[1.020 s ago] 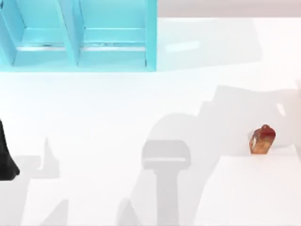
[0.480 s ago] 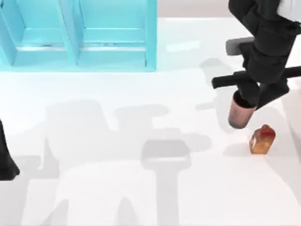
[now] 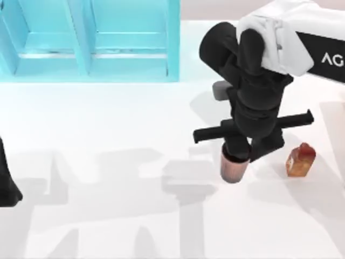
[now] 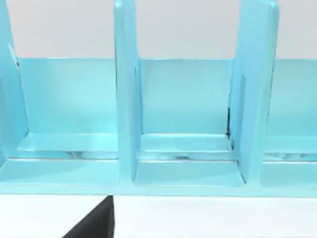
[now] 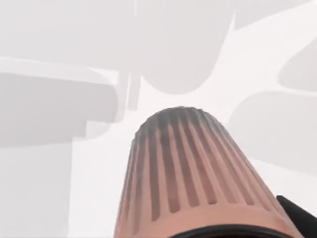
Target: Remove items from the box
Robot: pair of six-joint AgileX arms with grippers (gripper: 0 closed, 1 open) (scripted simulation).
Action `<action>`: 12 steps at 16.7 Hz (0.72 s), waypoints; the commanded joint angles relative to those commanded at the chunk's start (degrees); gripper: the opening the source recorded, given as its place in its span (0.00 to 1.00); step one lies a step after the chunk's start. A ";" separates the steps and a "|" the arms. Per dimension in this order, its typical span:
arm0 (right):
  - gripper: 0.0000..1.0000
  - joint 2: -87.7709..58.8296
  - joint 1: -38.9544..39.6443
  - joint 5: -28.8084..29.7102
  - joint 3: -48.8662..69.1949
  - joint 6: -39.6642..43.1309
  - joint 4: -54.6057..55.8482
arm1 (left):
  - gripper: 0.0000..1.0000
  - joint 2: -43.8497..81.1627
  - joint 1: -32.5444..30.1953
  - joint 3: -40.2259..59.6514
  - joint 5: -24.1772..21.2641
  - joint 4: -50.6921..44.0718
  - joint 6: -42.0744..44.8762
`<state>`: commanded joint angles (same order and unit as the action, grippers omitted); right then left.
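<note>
Our right gripper [image 3: 237, 154] has swung leftward across the table [image 3: 108, 129] in the last half second, carrying the cup [image 3: 233, 168] with it; its jaws are closed on the cup's rim, and the ribbed body hangs below them in the right wrist view; the carton [image 3: 300, 160] has stayed put, upright on the right side, now just beside the cup; the blue box [image 3: 89, 40] sits well apart at top left; we judge both items out, with only the set-down left; our left arm [image 3: 8, 183] stays parked at the left edge
</note>
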<state>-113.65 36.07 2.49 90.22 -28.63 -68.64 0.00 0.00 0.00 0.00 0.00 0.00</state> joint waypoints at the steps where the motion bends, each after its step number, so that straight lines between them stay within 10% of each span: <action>1: 0.00 0.00 0.00 0.00 0.00 0.00 0.00 | 1.00 0.00 0.00 0.00 0.00 0.00 0.00; 12: 0.00 -2.70 0.48 0.00 -6.57 -0.52 9.25 | 1.00 0.00 0.00 0.00 0.00 0.00 0.00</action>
<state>-116.35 36.56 2.49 83.65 -29.15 -59.39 0.00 0.00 0.00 0.00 0.00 0.00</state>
